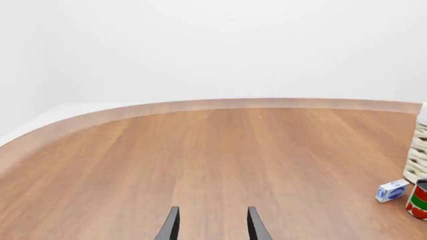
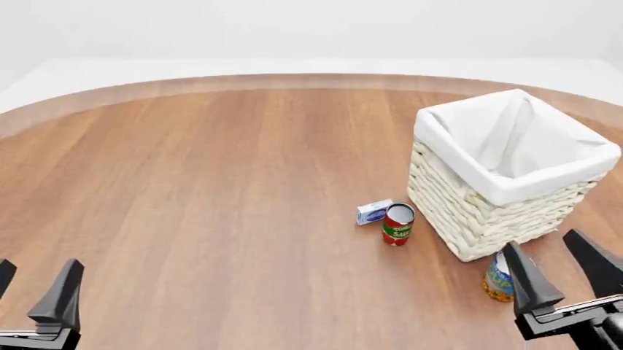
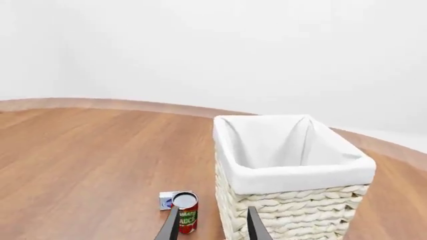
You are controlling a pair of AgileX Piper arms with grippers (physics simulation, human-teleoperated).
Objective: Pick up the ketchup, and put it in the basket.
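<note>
Ketchup: not showing in any view; I cannot tell where it is sitting. Left gripper (image 2: pixel 37 271): I am holding it spread apart, gripping nothing. Small blue-and-white box (image 2: pixel 374 211) is lying just beside the tomato sauce can (image 2: pixel 397 224). Basket (image 2: pixel 467 211) is standing upright near both. Blue-and-yellow can (image 2: pixel 497 279) is standing at its near corner. Right gripper (image 2: pixel 540 244): spread apart, gripping nothing

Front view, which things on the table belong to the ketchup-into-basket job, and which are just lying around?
Belongs to the job:
- basket
- ketchup: not visible in any view

Just lying about:
- tomato sauce can
- small blue-and-white box
- blue-and-yellow can, partly hidden behind the right arm's fingers
</note>
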